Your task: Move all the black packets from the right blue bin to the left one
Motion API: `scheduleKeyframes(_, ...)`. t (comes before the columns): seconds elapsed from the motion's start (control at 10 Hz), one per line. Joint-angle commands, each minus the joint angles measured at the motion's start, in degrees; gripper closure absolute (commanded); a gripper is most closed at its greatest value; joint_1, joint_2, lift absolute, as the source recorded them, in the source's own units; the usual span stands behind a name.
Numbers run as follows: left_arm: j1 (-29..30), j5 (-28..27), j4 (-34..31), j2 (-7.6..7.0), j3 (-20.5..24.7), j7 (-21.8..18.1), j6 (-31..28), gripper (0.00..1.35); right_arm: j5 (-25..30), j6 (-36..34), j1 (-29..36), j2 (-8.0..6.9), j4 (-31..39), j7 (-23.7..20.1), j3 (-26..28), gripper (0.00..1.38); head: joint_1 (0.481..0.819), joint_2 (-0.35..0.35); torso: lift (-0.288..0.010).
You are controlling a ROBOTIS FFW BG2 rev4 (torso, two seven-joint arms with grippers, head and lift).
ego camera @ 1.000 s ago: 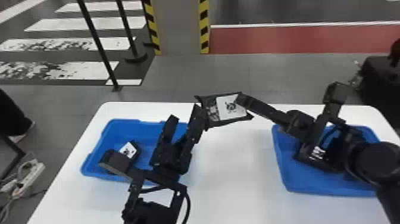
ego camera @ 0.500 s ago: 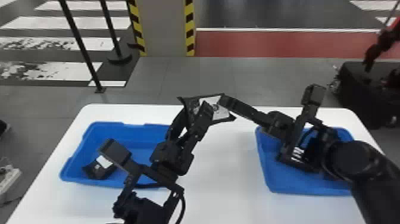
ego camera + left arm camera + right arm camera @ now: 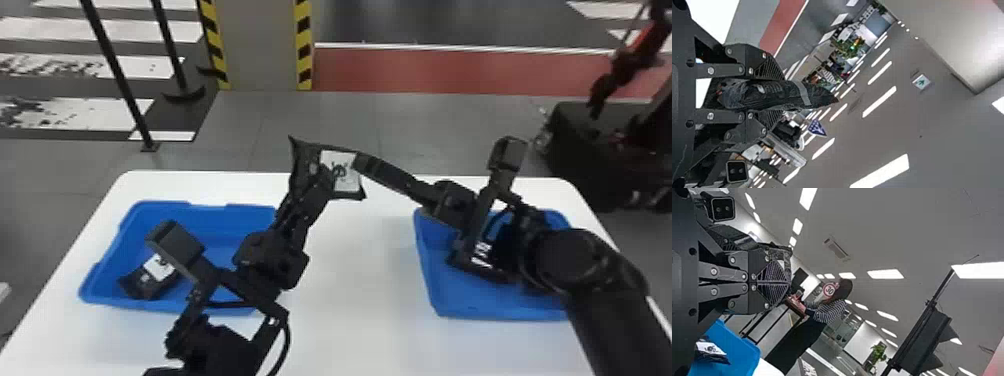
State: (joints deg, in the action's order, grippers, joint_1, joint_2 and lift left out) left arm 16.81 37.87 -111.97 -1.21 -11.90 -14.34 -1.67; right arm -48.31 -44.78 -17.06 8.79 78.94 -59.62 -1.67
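Above the table, between the two blue bins, a black packet (image 3: 305,160) with a white label hangs in the air. My left gripper (image 3: 324,181) is shut on its left part from below, and my right gripper (image 3: 361,161) is shut on its right edge. In the left wrist view the packet (image 3: 777,94) is squeezed between the fingers of my left gripper (image 3: 775,94). In the right wrist view my right gripper (image 3: 785,282) has its fingers pressed together, with dark packet film (image 3: 786,256) at their tips. Another black packet (image 3: 145,284) lies in the left bin (image 3: 112,301).
On the white table (image 3: 360,300), the right blue bin (image 3: 480,311) lies partly under my right arm, which hides much of its inside. My left arm crosses the right side of the left bin. A black case (image 3: 575,150) stands on the floor at the back right.
My left gripper's fingers, spread apart beside the packet a second ago, have come over its left part and shut on it. The head view has swung to the right.
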Motion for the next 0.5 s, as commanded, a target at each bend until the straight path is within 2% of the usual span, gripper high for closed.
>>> scheduleKeyframes(0.0, 0.34, -0.87, -0.04, 0.07, 0.21, 0.1, 1.96, 1.23, -0.12, 0.21, -0.1, 0.0, -0.55, -0.06, 0.0, 1.28, 0.68, 0.02, -0.11)
scheduleKeyframes(0.1, 0.34, -0.96, -0.04, 0.07, 0.29, 0.1, 2.24, 1.23, -0.03, 0.21, -0.1, 0.0, -0.55, -0.06, 0.0, 1.26, 0.677, 0.029, -0.11)
scheduleKeyframes(0.2, 0.34, -1.05, -0.04, 0.07, 0.38, 0.19, 2.66, 1.23, 2.43, 0.35, -0.24, 0.09, 0.3, -0.23, 0.0, 0.76, 0.677, 0.031, -0.11)
scheduleKeyframes(0.3, 0.34, -2.72, -0.04, 0.16, 1.35, 1.33, 3.22, 1.23, 6.65, 1.05, -0.52, 0.09, 1.14, -0.06, 0.53, 0.14, 0.676, 0.034, -0.11)
scheduleKeyframes(0.4, 0.34, -10.89, 0.66, 0.77, 4.34, 5.02, 5.05, 1.23, 12.01, 1.05, 0.46, 0.18, 3.39, 1.52, 2.46, 0.0, 0.675, 0.04, -0.11)
